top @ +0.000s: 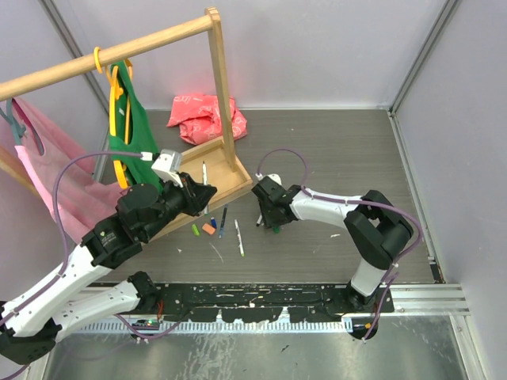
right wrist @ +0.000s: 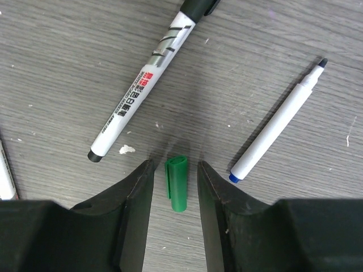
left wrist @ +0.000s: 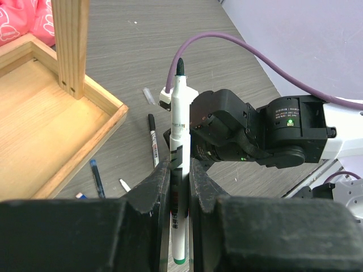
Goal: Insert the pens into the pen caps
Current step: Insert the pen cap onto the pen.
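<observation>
My left gripper (left wrist: 180,173) is shut on a white pen (left wrist: 180,113) with a green end, held upright with its bare dark tip pointing away from the camera. My right gripper (right wrist: 174,170) stands open low over the table. A short green pen cap (right wrist: 176,183) lies flat between its fingers and touches neither. In the top view the two grippers (top: 204,196) (top: 268,223) are a short way apart at mid-table. A black-ended pen (right wrist: 144,93) and a blue-ended uncapped pen (right wrist: 276,124) lie just beyond the right fingers.
The wooden rack base (top: 230,178) sits behind the left gripper with no pen on it. Loose green (top: 195,229) and orange (top: 208,228) pieces, a blue pen (top: 223,222) and a white pen (top: 238,237) lie between the arms. A red bag (top: 204,115) is at the back.
</observation>
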Robot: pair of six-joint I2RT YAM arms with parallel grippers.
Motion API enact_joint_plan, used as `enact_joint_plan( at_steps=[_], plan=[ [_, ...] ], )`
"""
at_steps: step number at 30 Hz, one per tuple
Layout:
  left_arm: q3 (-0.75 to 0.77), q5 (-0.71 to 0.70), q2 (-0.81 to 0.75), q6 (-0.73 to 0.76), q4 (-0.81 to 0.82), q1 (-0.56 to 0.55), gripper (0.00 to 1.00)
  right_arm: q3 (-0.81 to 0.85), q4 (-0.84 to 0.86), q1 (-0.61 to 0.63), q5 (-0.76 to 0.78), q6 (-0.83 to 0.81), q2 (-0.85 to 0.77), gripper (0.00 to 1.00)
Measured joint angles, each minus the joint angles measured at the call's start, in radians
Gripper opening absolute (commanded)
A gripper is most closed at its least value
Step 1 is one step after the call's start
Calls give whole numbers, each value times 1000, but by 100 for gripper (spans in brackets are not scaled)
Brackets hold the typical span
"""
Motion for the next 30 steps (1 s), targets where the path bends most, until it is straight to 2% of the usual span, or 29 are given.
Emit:
enact_joint_plan(
  at_steps=[12, 19, 24, 27, 30],
  plan=[
    [0, 0, 0, 0, 0, 0, 0, 5, -32, -9, -52, -26, 0, 41],
    [0, 0, 5, 0, 0, 0, 0, 18, -36, -13, -66, -41, 13, 32],
    [0, 0, 5, 0, 0, 0, 0, 24, -35, -17, -74, -46, 20, 21],
    [0, 0, 7, 0, 0, 0, 0, 28, -34, -26, -78, -48, 24, 1],
    [0, 0, 13, 0, 0, 0, 0, 28, -28, -35, -82, -51, 24, 0]
  ],
)
